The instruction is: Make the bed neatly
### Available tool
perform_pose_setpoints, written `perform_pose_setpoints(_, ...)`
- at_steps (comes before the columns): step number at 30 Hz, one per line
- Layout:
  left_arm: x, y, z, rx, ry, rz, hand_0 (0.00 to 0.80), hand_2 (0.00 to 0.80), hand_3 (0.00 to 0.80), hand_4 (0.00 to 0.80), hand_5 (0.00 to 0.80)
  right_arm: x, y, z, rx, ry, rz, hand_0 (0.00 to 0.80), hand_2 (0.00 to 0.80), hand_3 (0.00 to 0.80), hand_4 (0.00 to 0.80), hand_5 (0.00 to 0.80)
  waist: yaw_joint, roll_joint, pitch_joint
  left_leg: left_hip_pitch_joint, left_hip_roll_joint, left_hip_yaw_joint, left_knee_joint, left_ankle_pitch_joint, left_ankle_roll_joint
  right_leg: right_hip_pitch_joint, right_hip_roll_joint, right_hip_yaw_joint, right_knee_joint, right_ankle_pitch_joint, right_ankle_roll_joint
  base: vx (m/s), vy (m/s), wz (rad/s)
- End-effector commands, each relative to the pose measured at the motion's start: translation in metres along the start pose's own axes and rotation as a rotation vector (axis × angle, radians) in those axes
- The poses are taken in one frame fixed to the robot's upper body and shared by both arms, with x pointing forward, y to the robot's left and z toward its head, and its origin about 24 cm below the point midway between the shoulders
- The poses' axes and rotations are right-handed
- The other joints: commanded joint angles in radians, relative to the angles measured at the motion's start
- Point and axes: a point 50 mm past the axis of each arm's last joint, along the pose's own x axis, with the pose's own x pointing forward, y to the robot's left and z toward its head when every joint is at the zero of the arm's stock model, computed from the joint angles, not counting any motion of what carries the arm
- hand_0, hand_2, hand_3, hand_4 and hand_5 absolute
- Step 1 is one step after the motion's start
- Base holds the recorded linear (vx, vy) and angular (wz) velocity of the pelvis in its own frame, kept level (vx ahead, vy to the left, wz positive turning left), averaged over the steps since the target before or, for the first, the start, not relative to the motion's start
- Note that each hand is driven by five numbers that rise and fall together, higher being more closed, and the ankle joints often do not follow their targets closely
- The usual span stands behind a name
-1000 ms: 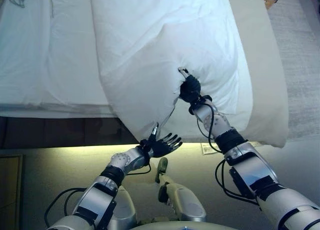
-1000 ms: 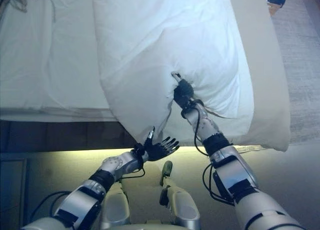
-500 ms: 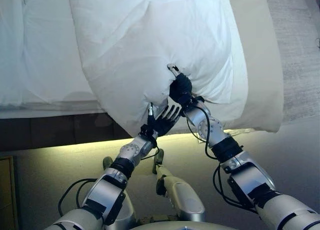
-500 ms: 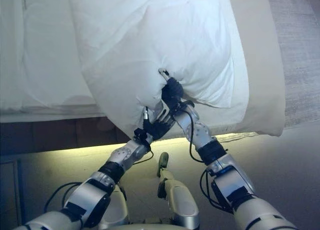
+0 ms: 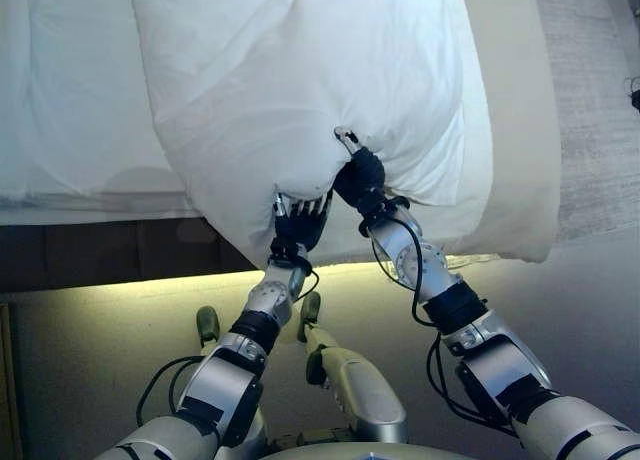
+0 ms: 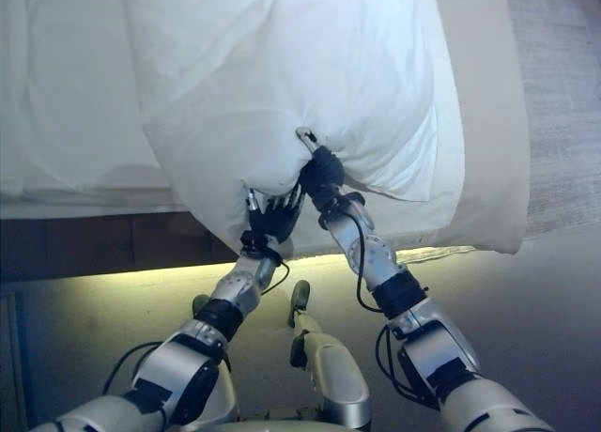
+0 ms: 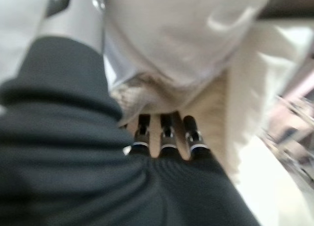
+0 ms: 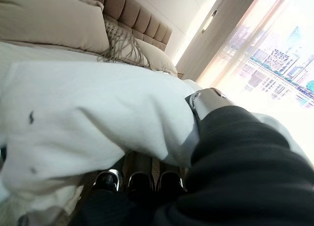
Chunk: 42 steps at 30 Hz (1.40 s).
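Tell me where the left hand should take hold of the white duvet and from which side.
Probably the bunched lower edge of the white duvet, just left of where the right hand already pinches a fold. Come from below: the edge overhangs the bed's side there, and the left hand sits under it, fingers pointing up into the cloth.

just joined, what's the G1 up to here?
It's making a bed. The right hand is clamped on a bunched fold of the white duvet, holding it up near the bed's edge. The left hand is under the hanging edge right beside it, fingers reaching into the cloth; a grip isn't clear. The duvet is still rumpled and overhangs the beige cover beneath.
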Motion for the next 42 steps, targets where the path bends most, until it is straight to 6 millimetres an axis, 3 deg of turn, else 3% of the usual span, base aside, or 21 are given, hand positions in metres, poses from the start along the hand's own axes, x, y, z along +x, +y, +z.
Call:
perform_pose_setpoints(1,0.012,-0.028,0.000,-0.036,-0.130,-0.095,0.000,0.000,0.000,0.000,0.000,-0.010,0.056,0.025,0.064,-0.163,0.288,0.800,0.800,0.800,0.800,0.800,0.027,-0.039,-0.043,-0.043,0.019,0.007,-0.008,-0.016,0.036,-0.010,-0.090,-0.026,0.139,-0.138,0.106,0.010,-0.031,0.05)
perform_pose_setpoints(6,0.006,-0.032,0.013,-0.049,-0.290,-0.119,0.000,0.000,0.000,0.000,0.000,-0.013,0.053,0.032,0.049,-0.185,0.276,0.800,0.800,0.800,0.800,0.800,0.038,-0.043,-0.039,-0.034,0.014,-0.001,-0.018,-0.017,0.037,0.005,-0.089,-0.039,0.132,-0.138,0.109,0.010,-0.010,0.09)
perform_pose_setpoints(14,-0.007,-0.035,0.033,-0.078,-0.523,-0.083,0.000,0.000,0.000,0.000,0.000,-0.016,0.027,0.033,0.011,-0.175,0.167,0.800,0.800,0.800,0.800,0.800,0.055,-0.036,-0.041,-0.002,0.001,-0.015,-0.042,-0.021,0.037,0.045,-0.090,-0.052,0.114,-0.143,0.113,0.011,0.013,0.07)
perform_pose_setpoints(15,-0.009,-0.035,0.037,-0.079,-0.547,-0.080,0.000,0.000,0.000,0.000,0.000,-0.017,0.023,0.031,0.009,-0.160,0.147,0.662,0.662,0.662,0.662,0.662,0.056,-0.035,-0.044,0.002,0.000,-0.016,-0.046,-0.022,0.037,0.051,-0.090,-0.054,0.111,-0.144,0.113,0.017,0.031,0.15)
perform_pose_setpoints(16,-0.011,-0.034,0.041,-0.079,-0.565,-0.076,0.000,0.000,0.000,0.000,0.000,-0.018,0.018,0.030,0.004,-0.146,0.128,0.000,0.000,0.000,0.000,0.000,0.058,-0.033,-0.046,0.006,-0.001,-0.018,-0.049,-0.022,0.037,0.056,-0.091,-0.055,0.108,-0.145,0.113,0.015,0.034,0.12)
perform_pose_setpoints(20,-0.019,-0.032,0.059,-0.068,-0.630,-0.079,0.000,0.000,0.000,0.000,0.000,-0.023,-0.006,0.018,-0.017,-0.059,0.042,0.000,0.000,0.000,0.000,0.000,0.066,-0.028,-0.059,0.033,-0.003,-0.022,-0.063,-0.021,0.035,0.086,-0.094,-0.063,0.096,-0.149,0.113,0.031,0.039,0.05)
perform_pose_setpoints(26,-0.035,-0.030,0.097,-0.039,-0.736,-0.085,0.000,0.000,0.000,0.000,0.000,-0.054,-0.058,-0.018,-0.043,0.145,-0.108,0.000,0.000,0.000,0.000,0.000,0.072,-0.016,-0.097,0.077,-0.008,-0.032,-0.085,-0.016,0.033,0.132,-0.096,-0.063,0.083,-0.155,0.111,0.060,0.050,0.09)
perform_pose_setpoints(35,-0.064,-0.018,0.141,0.001,-0.808,-0.075,0.000,0.000,0.000,0.000,0.000,-0.143,-0.136,-0.092,0.043,0.502,-0.358,0.000,0.000,0.000,0.000,0.000,0.076,0.024,-0.192,0.153,-0.023,-0.047,-0.096,-0.025,0.028,0.215,-0.109,-0.068,0.063,-0.167,0.112,0.099,0.081,0.05)
perform_pose_setpoints(42,-0.090,0.002,0.159,0.000,-0.852,-0.052,0.000,0.000,0.000,0.000,0.000,-0.204,-0.172,-0.118,0.083,0.641,-0.589,0.000,0.000,0.000,0.000,0.000,0.077,0.065,-0.276,0.210,-0.044,-0.050,-0.106,-0.029,0.028,0.281,-0.123,-0.068,0.033,-0.169,0.112,0.118,0.122,0.00)
